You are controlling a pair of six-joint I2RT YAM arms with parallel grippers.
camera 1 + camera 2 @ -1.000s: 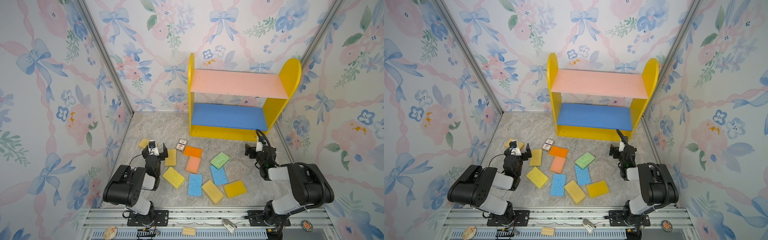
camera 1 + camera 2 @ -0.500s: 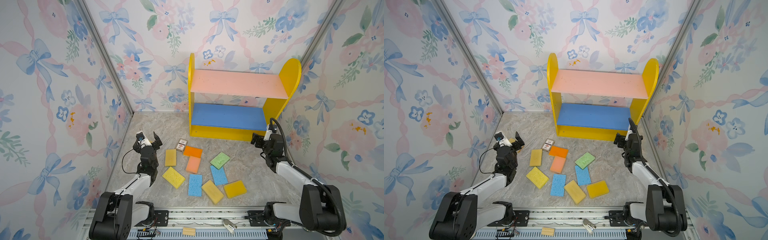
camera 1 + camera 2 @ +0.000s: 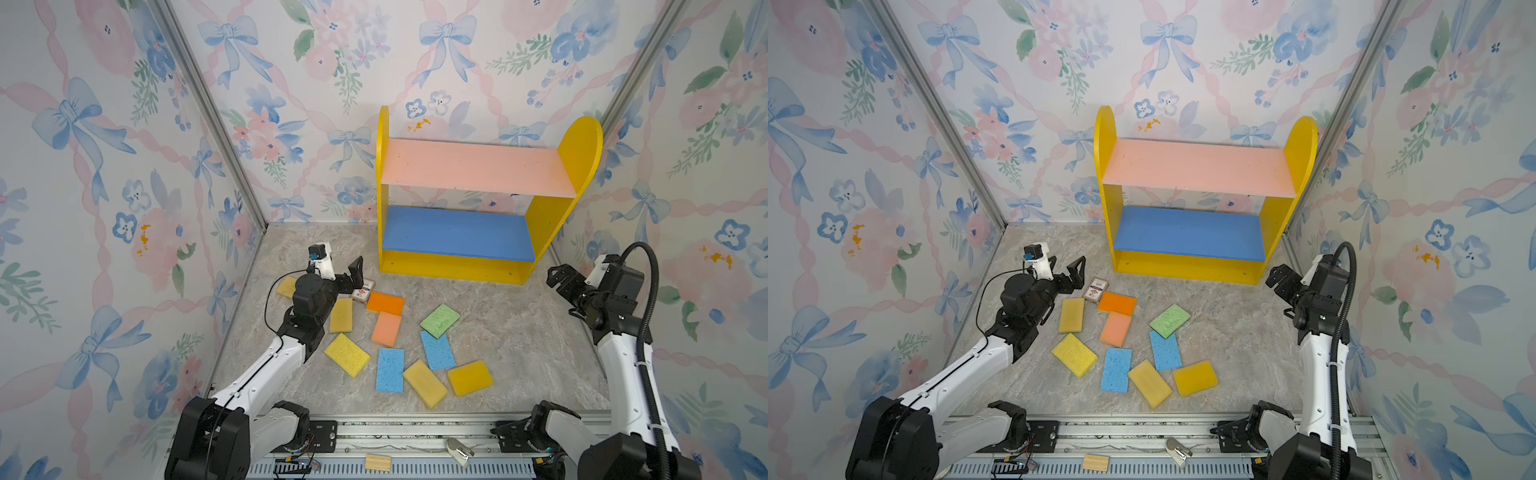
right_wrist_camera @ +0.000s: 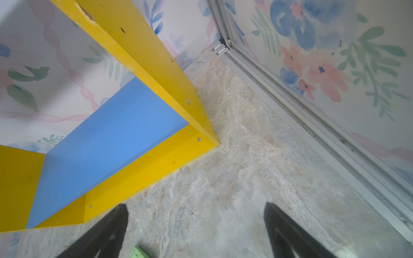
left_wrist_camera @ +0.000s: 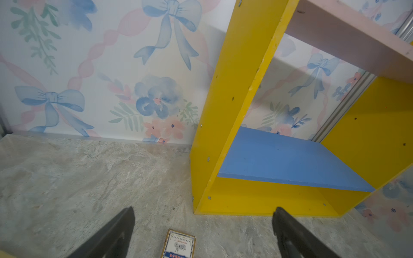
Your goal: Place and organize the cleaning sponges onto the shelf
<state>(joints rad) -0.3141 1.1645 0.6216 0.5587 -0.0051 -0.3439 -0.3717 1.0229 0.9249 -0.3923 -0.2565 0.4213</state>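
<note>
Several cleaning sponges lie loose on the floor in both top views: orange (image 3: 385, 302), peach (image 3: 387, 329), green (image 3: 439, 320), two blue (image 3: 437, 350), yellow (image 3: 347, 354) and mustard (image 3: 341, 314) ones. The shelf (image 3: 478, 170) stands at the back wall with its pink and blue boards bare. My left gripper (image 3: 345, 270) hovers open above the floor left of the shelf (image 5: 223, 111), holding nothing. My right gripper (image 3: 559, 276) is open and empty by the shelf's right foot (image 4: 156, 55). A green sponge corner (image 4: 139, 252) peeks in beneath it.
A small printed card box (image 3: 363, 289) lies on the floor just below my left gripper (image 5: 203, 210), next to the orange sponge. Flowered walls close in on three sides. A metal rail (image 3: 415, 432) runs along the front edge.
Both arms have unfolded from beside their bases and reached toward the back. The left gripper has swung right toward the shelf, and the right gripper has moved toward the right wall.
</note>
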